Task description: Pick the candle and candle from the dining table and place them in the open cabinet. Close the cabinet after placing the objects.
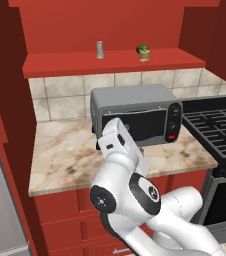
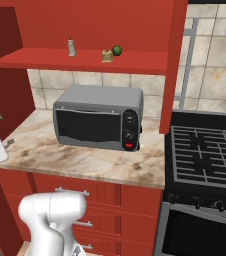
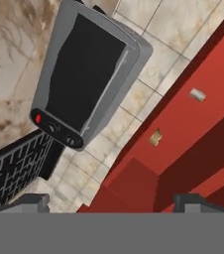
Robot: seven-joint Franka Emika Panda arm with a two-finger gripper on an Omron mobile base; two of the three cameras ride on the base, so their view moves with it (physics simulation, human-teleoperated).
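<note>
Both candles, the slim grey candle (image 1: 100, 49) and the olive stub (image 1: 143, 55), stand on the red cabinet shelf (image 1: 60, 64), pincer (image 3: 112, 201) apart and empty, so closing the doors looks next.

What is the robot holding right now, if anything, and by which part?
Nothing is held. In the hand view the fingers stand wide apart with only open space between them, facing the toaster oven and the red shelf from a distance.
</note>
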